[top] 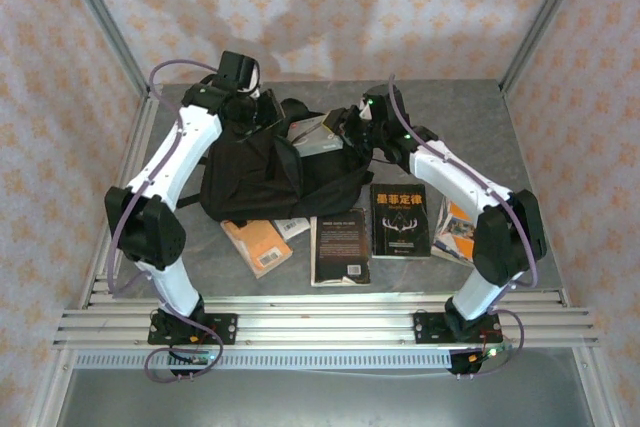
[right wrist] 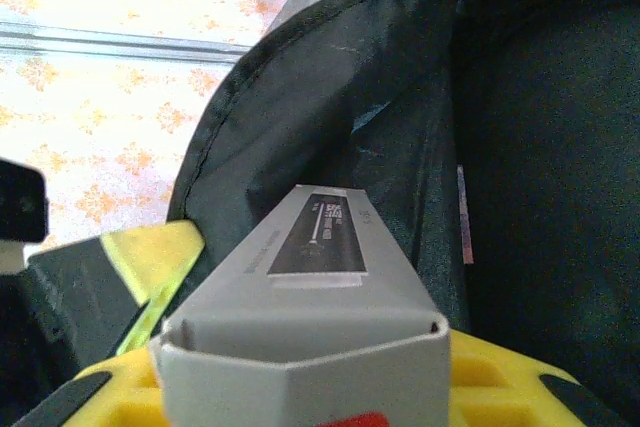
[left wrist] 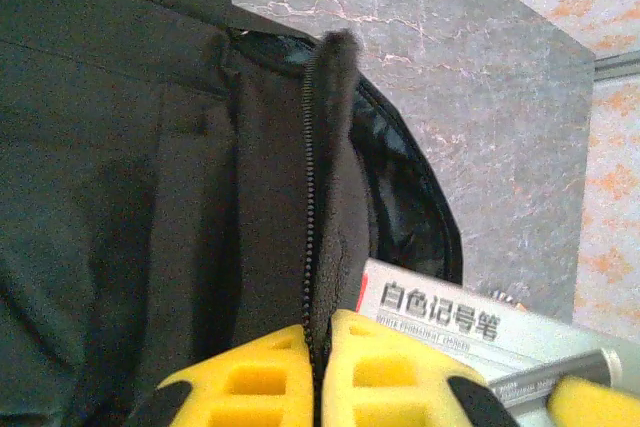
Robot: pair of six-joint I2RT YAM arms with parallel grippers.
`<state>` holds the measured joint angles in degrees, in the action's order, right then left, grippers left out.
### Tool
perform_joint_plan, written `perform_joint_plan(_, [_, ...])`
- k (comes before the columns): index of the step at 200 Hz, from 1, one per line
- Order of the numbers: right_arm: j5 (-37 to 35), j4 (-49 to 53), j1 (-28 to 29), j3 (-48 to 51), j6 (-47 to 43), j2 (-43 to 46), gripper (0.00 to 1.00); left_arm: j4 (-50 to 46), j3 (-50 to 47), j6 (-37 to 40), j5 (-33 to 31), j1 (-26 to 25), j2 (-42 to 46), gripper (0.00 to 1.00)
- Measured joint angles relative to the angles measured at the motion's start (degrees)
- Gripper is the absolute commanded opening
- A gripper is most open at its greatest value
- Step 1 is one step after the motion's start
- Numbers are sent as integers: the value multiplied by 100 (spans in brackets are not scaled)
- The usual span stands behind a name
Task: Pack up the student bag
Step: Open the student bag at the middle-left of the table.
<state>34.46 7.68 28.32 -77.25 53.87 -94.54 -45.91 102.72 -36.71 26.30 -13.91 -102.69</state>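
Note:
The student bag (top: 255, 172) is a large black backpack lying at the table's middle, its mouth toward the back. My left gripper (top: 262, 115) is shut on the bag's zip edge (left wrist: 312, 177), and the yellow fingers (left wrist: 250, 377) pinch the fabric between them. My right gripper (top: 348, 129) is shut on a long grey marker box (top: 318, 134), holding it at the bag's opening. In the right wrist view the box (right wrist: 315, 257) points into the dark lining (right wrist: 450, 117). In the left wrist view the box (left wrist: 470, 322) shows beside the bag's rim.
Several books lie along the front of the table: an orange one (top: 257, 245) partly under the bag, a black one (top: 340, 245), a black one with a Chinese title (top: 398, 219) and an orange-cornered one (top: 455, 232) by the right arm. Patterned walls enclose the table.

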Motion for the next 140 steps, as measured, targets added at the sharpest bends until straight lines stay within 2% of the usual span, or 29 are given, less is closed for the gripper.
perform_joint_plan(41, [-85,111,-13,57,-247,166,34,-463,728,210,-20,-157,-280,0])
perform_joint_plan(105, [-793,1091,-323,57,-1397,675,34,-1449,2052,684,-472,-238,17,0])
perform_joint_plan(140, [-472,1019,-317,55,-1628,363,39,-1749,2356,909,-603,-238,160,0])
